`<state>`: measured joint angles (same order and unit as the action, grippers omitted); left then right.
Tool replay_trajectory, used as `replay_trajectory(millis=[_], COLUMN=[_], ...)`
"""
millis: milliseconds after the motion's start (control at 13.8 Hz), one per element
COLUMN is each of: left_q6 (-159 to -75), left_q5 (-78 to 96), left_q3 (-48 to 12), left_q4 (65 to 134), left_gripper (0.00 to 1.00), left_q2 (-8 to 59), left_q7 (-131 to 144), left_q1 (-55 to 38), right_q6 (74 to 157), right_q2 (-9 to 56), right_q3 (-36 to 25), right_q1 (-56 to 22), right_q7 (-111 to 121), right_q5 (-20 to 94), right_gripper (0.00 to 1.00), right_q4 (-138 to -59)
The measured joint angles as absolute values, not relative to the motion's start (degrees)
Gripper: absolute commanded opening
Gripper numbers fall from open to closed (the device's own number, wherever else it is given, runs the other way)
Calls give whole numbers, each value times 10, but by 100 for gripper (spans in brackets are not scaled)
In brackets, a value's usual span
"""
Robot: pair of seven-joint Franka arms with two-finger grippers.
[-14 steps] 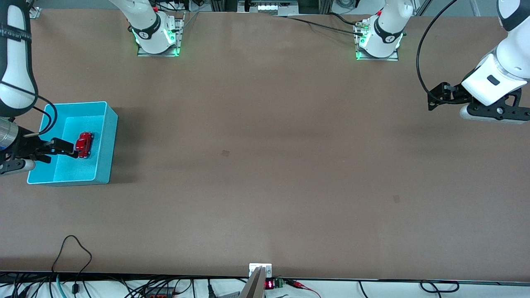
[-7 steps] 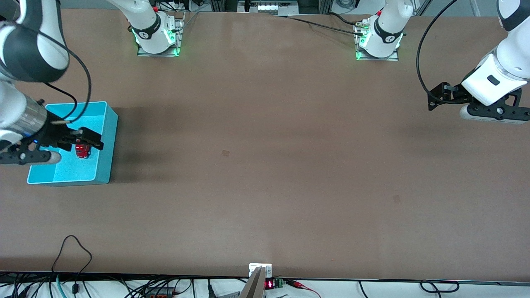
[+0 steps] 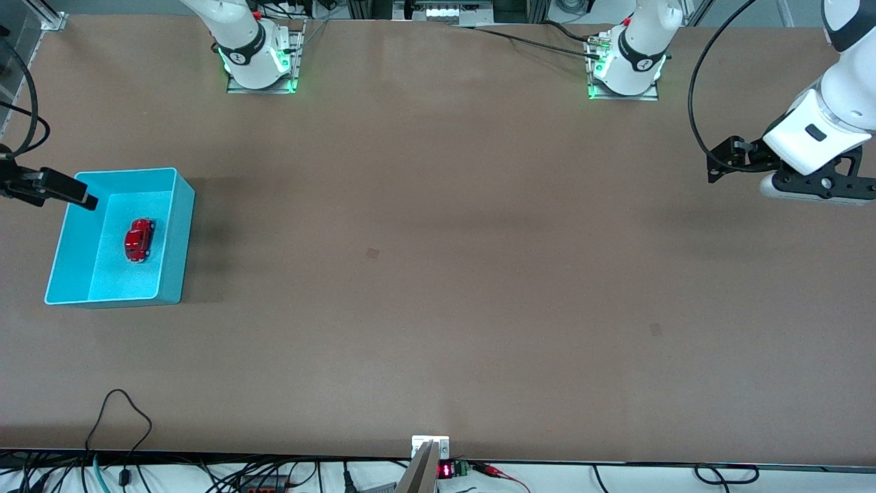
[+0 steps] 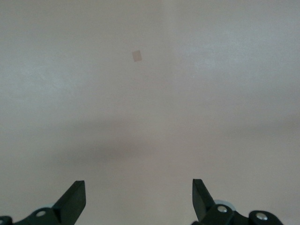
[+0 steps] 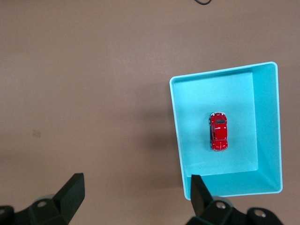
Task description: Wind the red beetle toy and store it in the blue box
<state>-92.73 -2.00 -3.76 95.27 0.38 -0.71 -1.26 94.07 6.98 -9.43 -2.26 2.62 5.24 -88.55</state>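
Observation:
The red beetle toy [image 3: 138,239] lies on the floor of the blue box [image 3: 176,236], which stands at the right arm's end of the table. The right wrist view shows the toy [image 5: 218,131] alone inside the box [image 5: 268,131]. My right gripper [image 3: 83,198] is open and empty, up in the air over the box's corner at the table's end; in its wrist view [image 5: 135,183] the jaws stand wide apart. My left gripper [image 3: 715,164] is open and empty, waiting over the bare table at the left arm's end, as its wrist view [image 4: 138,187] shows.
Two small dark marks sit on the brown table, one mid-table [image 3: 372,253] and one toward the left arm's end [image 3: 655,329]. A black cable loop [image 3: 120,411] lies near the table's front edge. The arm bases [image 3: 260,61] stand along the top edge.
My right gripper let go of the beetle toy, rose out of the box and pulled back toward the table's end. The toy stays on the box floor. The left arm has not moved.

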Motion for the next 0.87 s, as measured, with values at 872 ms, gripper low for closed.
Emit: replay_trajectory(millis=[872], left_q6=[-927], left_q5=[-20], left_q3=[-38], left_q4=[953], left_gripper=[100], left_q2=[4], left_q7=[-7], left_q1=[-13], right_q6=[1005], right_q2=[-42], right_q3=[-83], right_q1=[-28], right_q7=[25], right_q5=[8], right_gripper=[100], right_q4=[-1043])
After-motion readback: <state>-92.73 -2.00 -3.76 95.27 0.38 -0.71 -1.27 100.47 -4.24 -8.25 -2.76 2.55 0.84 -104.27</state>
